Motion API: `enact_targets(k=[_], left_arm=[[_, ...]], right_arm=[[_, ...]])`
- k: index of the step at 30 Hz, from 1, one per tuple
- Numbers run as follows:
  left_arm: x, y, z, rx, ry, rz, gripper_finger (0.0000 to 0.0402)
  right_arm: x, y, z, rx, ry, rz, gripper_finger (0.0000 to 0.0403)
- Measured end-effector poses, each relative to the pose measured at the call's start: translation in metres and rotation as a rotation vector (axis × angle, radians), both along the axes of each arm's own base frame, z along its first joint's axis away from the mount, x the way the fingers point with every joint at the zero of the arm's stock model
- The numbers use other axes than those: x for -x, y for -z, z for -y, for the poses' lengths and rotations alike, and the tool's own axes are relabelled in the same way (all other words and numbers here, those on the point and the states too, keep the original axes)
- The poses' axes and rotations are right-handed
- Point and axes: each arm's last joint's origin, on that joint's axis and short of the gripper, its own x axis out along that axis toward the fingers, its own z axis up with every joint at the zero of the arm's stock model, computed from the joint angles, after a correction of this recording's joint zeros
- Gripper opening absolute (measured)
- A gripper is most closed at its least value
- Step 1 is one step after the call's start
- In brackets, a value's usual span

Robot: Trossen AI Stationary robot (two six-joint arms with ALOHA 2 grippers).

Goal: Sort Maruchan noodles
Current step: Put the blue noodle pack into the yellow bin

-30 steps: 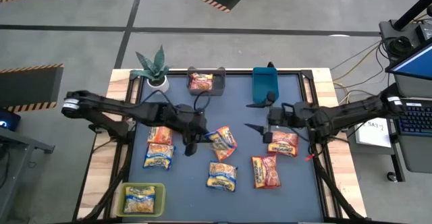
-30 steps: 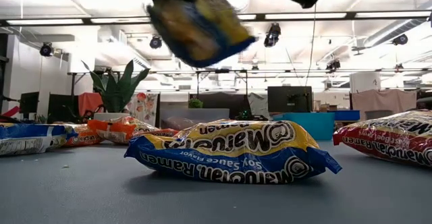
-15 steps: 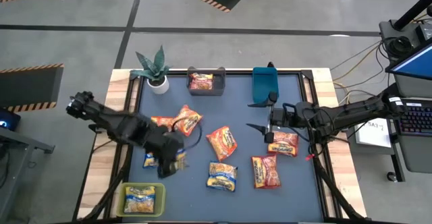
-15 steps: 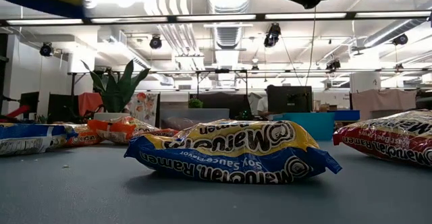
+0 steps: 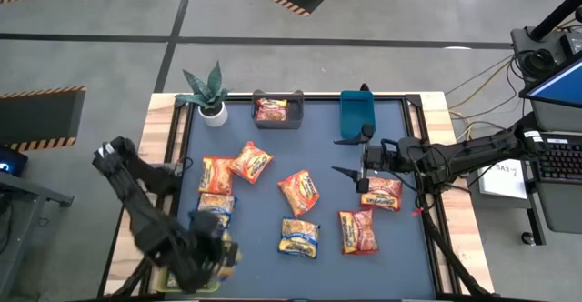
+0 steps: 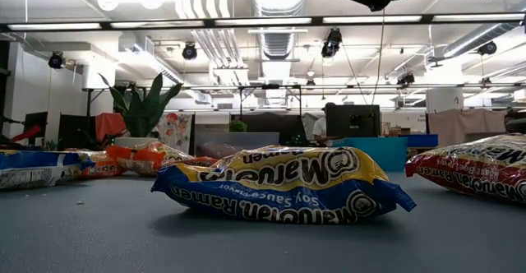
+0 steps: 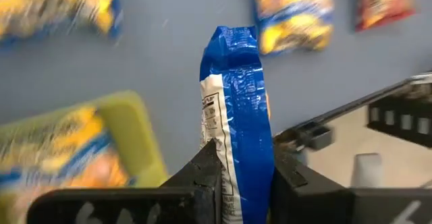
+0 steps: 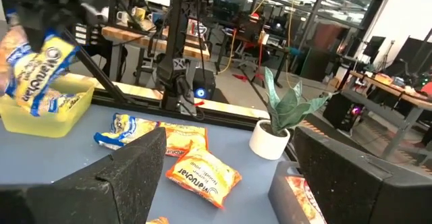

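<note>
My left gripper (image 5: 221, 255) hangs over the near left corner, beside the yellow-green bin (image 5: 173, 282), shut on a yellow-and-blue noodle packet (image 7: 236, 116). That bin holds another yellow packet (image 7: 54, 150). My right gripper (image 5: 347, 156) hovers open near the blue bin (image 5: 358, 113), touching nothing. Flat on the table lie orange packets (image 5: 252, 162) (image 5: 298, 193) (image 5: 382, 193), yellow-and-blue ones (image 5: 214, 209) (image 5: 299, 236) and two red ones (image 5: 359, 231). A dark bin (image 5: 275, 97) at the far edge holds a red packet (image 5: 271, 111). My left gripper pinches the yellow-and-blue packet between its two fingers (image 7: 209, 166), with the blue sealed end (image 7: 246, 177) sticking out. The packet stands edge-on out of the fingers, lifted clear of the table and above the bin's edge, as the right wrist view also shows (image 8: 37, 65).
A potted plant (image 5: 207, 91) stands at the far left corner. The blue bin and dark bin sit along the far edge. Wooden table rims (image 5: 459, 238) flank the blue-grey mat. Bare mat shows between the packets near the near edge (image 6: 246, 240).
My left gripper has swung from the table's middle toward the near left corner, carrying the yellow-and-blue packet with it, and now hangs by the yellow-green bin. The packet has left the low view. My right arm has kept still.
</note>
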Motion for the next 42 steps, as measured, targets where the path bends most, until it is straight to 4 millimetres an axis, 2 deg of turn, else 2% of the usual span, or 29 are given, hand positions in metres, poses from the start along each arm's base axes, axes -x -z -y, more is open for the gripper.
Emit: enact_targets(k=[5,8,12,18,21,33,39,42], left_arm=[[0.005,0.027,0.029,0.064,0.055,-0.208,0.0043],[0.002,0.036,0.035,0.056,0.059,-0.242,0.0043],[0.004,0.032,0.038,0.024,0.088,-0.257,0.0043],[0.026,0.008,0.031,-0.085,0.091,-0.347,0.0043],[0.027,0.009,0.031,-0.095,0.097,-0.337,0.0043],[0.010,0.052,0.050,-0.240,0.076,-0.388,0.0043],[-0.003,0.067,0.051,-0.269,0.039,-0.419,0.0043],[-0.007,0.069,0.052,-0.257,0.032,-0.412,0.0043]], right_arm=[[0.000,0.001,0.000,0.010,-0.001,-0.006,0.0313],[0.000,0.001,0.000,0.012,-0.002,-0.006,0.0313],[0.000,0.000,0.000,0.011,-0.003,-0.005,0.0313],[0.000,0.000,0.000,0.000,-0.004,0.001,0.0313],[0.000,0.000,0.000,0.000,-0.004,0.000,0.0313],[0.000,0.000,0.000,0.000,-0.007,-0.003,0.0313],[0.000,0.000,0.000,-0.013,-0.007,-0.002,0.0313],[0.000,0.000,0.000,-0.016,-0.007,-0.002,0.0313]])
